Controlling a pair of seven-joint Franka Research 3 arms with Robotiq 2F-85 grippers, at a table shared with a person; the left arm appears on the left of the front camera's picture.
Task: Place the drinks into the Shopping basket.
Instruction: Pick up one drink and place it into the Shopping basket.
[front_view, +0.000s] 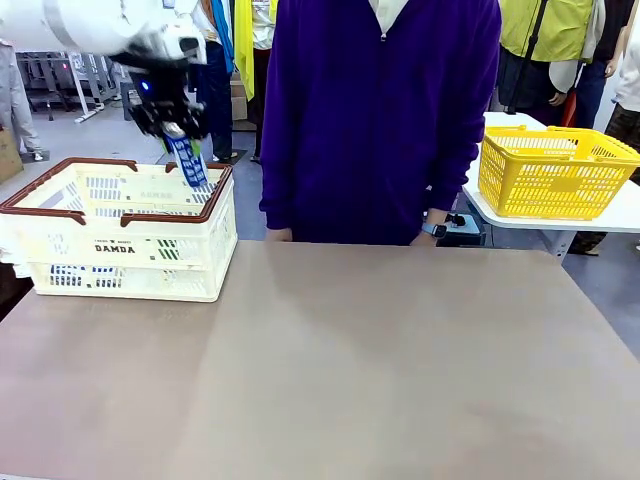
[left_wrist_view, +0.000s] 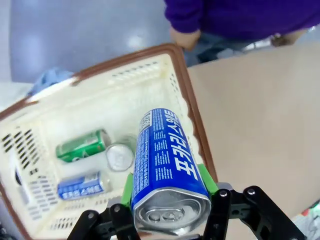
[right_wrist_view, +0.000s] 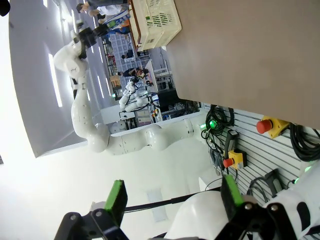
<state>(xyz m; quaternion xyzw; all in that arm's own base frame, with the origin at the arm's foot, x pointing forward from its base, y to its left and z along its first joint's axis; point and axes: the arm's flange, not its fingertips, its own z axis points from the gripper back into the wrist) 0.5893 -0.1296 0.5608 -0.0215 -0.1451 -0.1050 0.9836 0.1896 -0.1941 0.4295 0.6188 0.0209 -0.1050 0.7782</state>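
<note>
Blue slim metal can (left_wrist_view: 167, 165) clamped between left fingers (left_wrist_view: 131, 186) above cream slotted plastic basket (front_view: 120, 245) at tabletop's (front_view: 350, 370) far left, right fingers (right_wrist_view: 116, 197) spread wide, empty.

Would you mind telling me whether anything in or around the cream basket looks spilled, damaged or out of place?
Nothing stands out. The left gripper holds a blue can tilted over the basket, undented. Inside, a green can and a blue one lie on their sides and another stands upright; no spill shows.

Shopping basket (front_view: 120, 245): on the desk (front_view: 330, 370), far left.
Held can (front_view: 189, 160): above the basket's right rim, in the left pincer (front_view: 172, 125).
Inside basket: three cans (left_wrist_view: 82, 146) on its floor.
Person (front_view: 380, 120): behind the desk.
</note>
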